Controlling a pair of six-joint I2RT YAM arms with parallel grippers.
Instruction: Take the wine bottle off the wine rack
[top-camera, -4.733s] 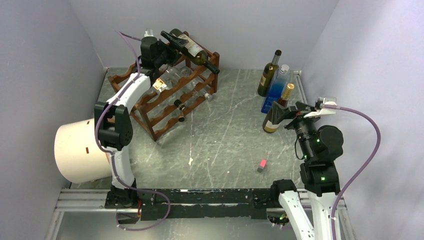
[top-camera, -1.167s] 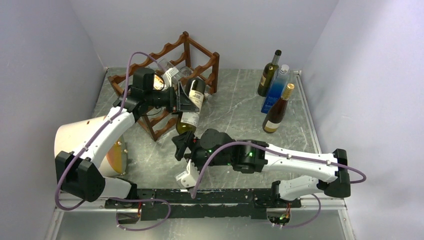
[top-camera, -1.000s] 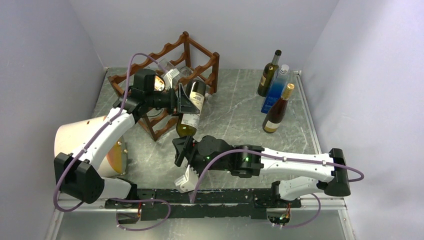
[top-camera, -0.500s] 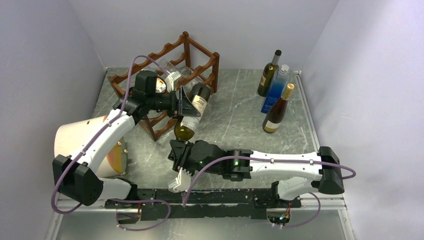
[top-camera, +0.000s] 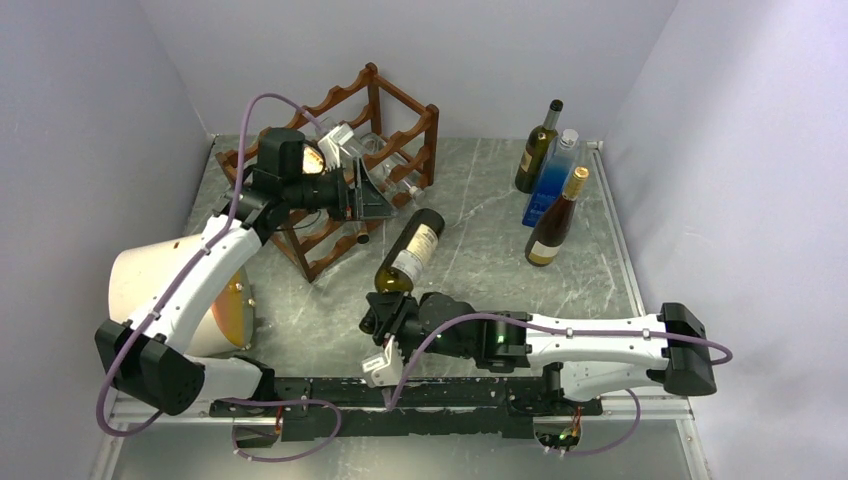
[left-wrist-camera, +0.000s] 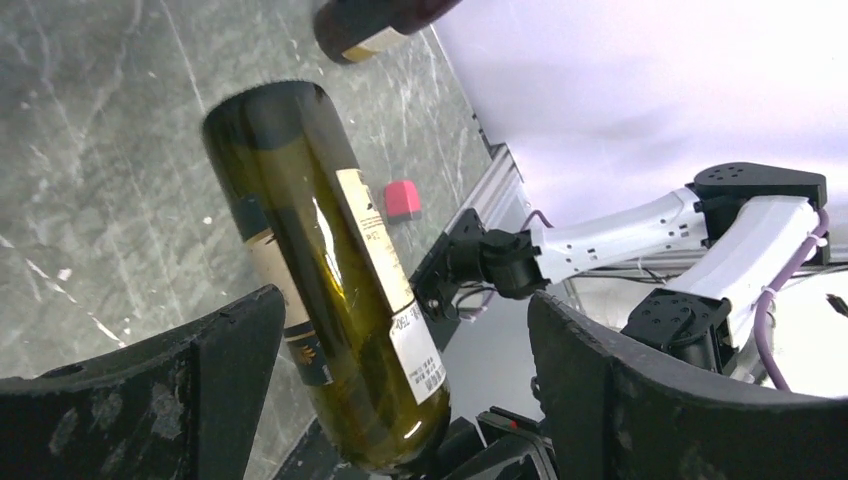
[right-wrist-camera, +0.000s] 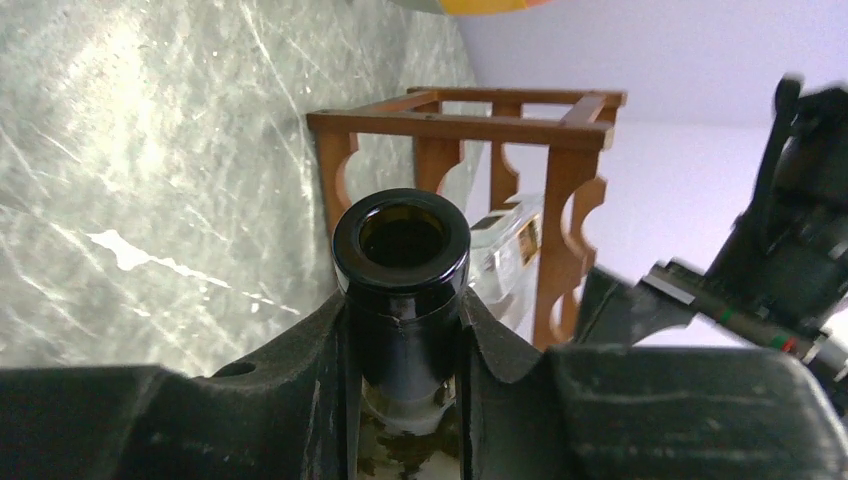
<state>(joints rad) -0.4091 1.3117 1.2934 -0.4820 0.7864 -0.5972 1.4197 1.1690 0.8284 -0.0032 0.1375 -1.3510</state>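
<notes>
The wine bottle (top-camera: 411, 251), dark green with a cream label, tilts with its base up and to the right, off the wine rack (top-camera: 398, 108). My right gripper (top-camera: 384, 310) is shut on its neck. In the right wrist view the open mouth of the wine bottle (right-wrist-camera: 402, 262) stands between the fingers of the right gripper (right-wrist-camera: 402, 335), with the wine rack (right-wrist-camera: 455, 112) behind. My left gripper (top-camera: 377, 200) is open beside the rack, apart from the bottle. In the left wrist view the wine bottle (left-wrist-camera: 300, 230) lies beyond the wide jaws of the left gripper (left-wrist-camera: 405, 305), touching neither.
Clear glass bottles (top-camera: 372, 160) lie in the rack. Three upright bottles (top-camera: 552, 185) stand at the back right. A large white cylinder (top-camera: 150, 285) lies at the left edge. A small red block (left-wrist-camera: 402, 198) sits on the grey marbled table (top-camera: 470, 215).
The left gripper opened, let go of the bottle and drew back toward the rack. The right gripper shut on the neck and carried the bottle right, away from the rack.
</notes>
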